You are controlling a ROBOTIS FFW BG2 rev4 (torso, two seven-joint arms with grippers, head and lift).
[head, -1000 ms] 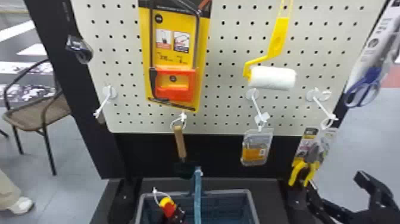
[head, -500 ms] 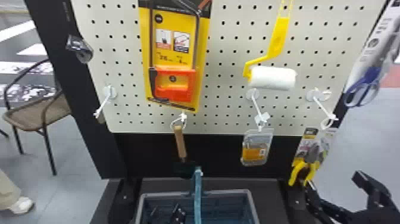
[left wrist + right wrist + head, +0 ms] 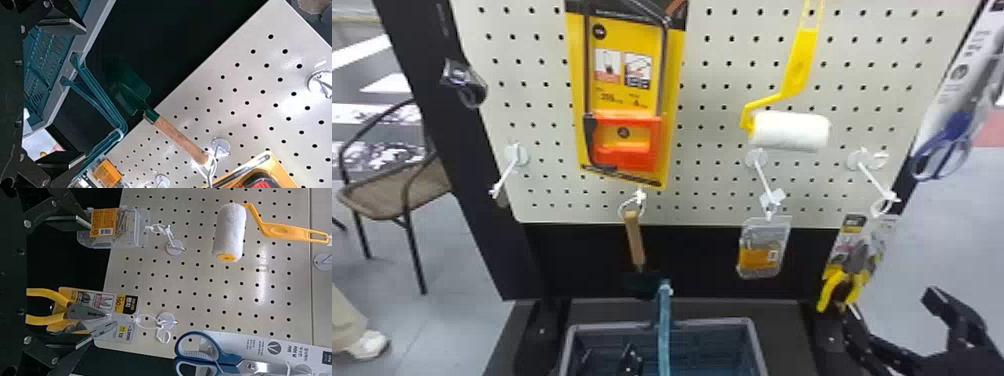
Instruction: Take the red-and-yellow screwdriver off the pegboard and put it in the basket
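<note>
My left gripper (image 3: 609,359) is low inside the near part of the basket (image 3: 756,334), its two dark fingers apart with nothing seen between them. From the left wrist, the same gripper (image 3: 83,93) stands wide open beside the basket's grey rim (image 3: 96,24) and blue-green handle (image 3: 102,100). Over at the right, my parked right gripper (image 3: 891,306) is at the pliers' height; in its wrist view the open gripper (image 3: 87,281) has empty fingers. On the pegboard (image 3: 722,195), the left hook (image 3: 516,156) holds no tool.
A wooden-handled trowel (image 3: 635,240) hangs just behind the basket handle (image 3: 664,325). The carded saw (image 3: 627,100), paint roller (image 3: 789,131), clear pack (image 3: 763,250), yellow pliers (image 3: 842,287) and blue scissors (image 3: 944,140) hang around it. A chair (image 3: 392,195) stands at the left.
A second ago the red-and-yellow screwdriver showed at my left gripper over the basket; it has since dropped from sight, and the fingers have parted. The right arm has kept still.
</note>
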